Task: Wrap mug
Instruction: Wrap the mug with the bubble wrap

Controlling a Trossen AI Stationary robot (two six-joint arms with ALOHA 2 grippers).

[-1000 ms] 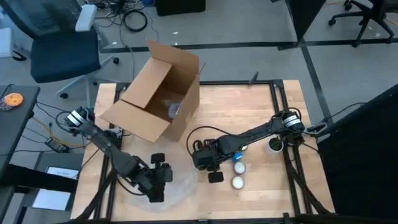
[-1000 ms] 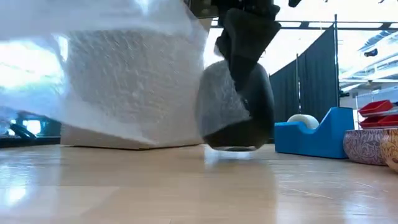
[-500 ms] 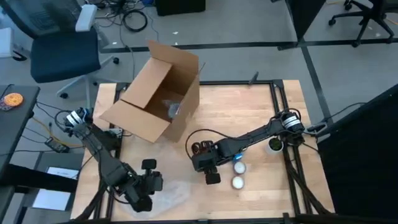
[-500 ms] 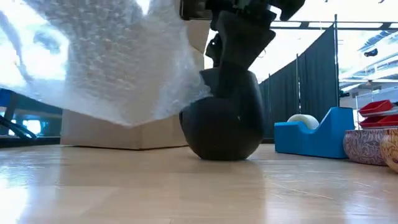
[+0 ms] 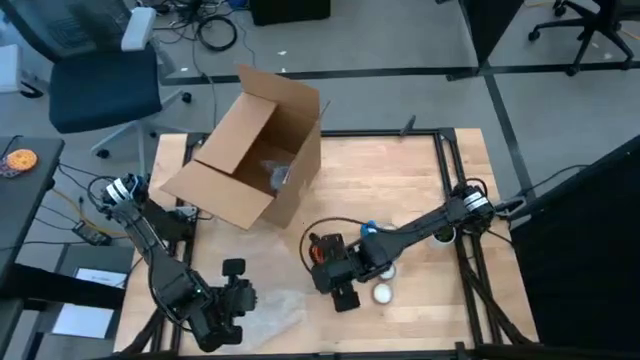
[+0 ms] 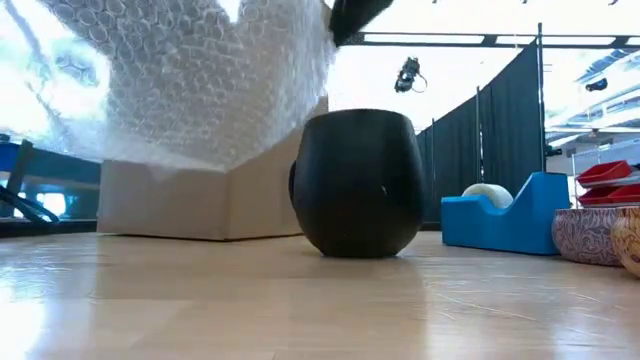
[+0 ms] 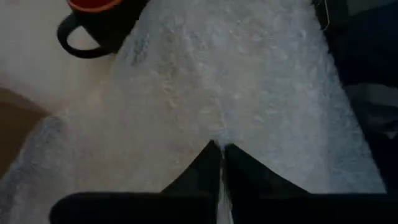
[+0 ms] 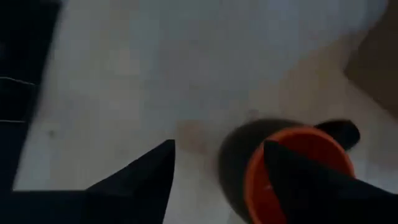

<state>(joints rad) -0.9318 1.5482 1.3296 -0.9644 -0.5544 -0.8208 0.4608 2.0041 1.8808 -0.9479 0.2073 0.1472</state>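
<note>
**A:** Mug first: where is the round black ceramic mug with the orange inside (image 6: 358,183)?

**B:** It stands upright on the wooden desk (image 5: 400,190), near the front middle. My right claw (image 5: 345,297) hovers just beside it, fingers spread apart and holding nothing.

**A:** And the wrap?

**B:** My left claw (image 7: 222,163) is closed on an edge of the clear bubble wrap sheet (image 5: 275,307) and holds it up at the front left. The mug lies to the right of that claw, with the sheet stretched toward it. I judge the left arm must carry the sheet over the mug, so the right arm is nearer.

**A:** Any writing?

**B:** I can read none, not on the mug and not on the open brown cardboard box (image 5: 250,150).
</note>
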